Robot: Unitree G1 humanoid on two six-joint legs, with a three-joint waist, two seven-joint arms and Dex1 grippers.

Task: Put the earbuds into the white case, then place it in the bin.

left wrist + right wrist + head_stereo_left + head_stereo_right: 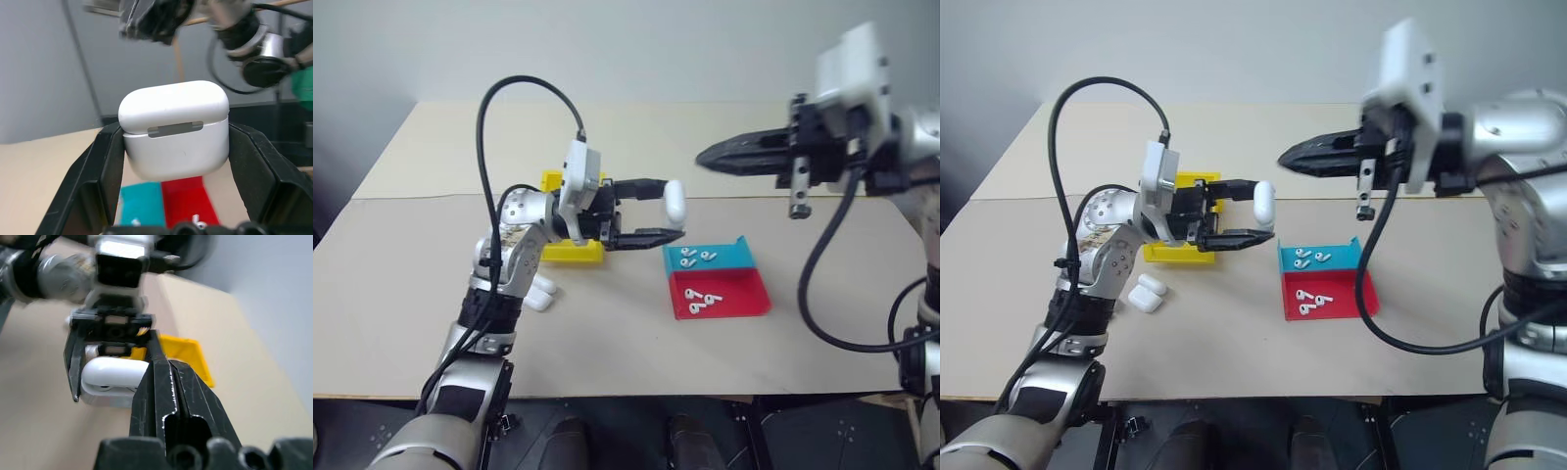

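Left tool [658, 209] clamps the white case [674, 201] between its fingers, held raised over the desk [607, 323], lid shut, glossy. Right tool [710, 154] fully closed, empty, just right of case. The bin [570, 252] sits behind left wrist; earbuds [702, 301] in trays.

Soft, even light falls from overhead, bright enough everywhere, with no hard glare. The table [607, 323] carries only faint, diffuse shadows; a slightly darker patch lies under the two trays toward 4 o'clock in the head views. The right gripper [705, 155] smears with motion blur at 2 o'clock. In the left wrist view the white case [174, 129] is sharp, its background soft. The right wrist view blurs toward 12 o'clock.
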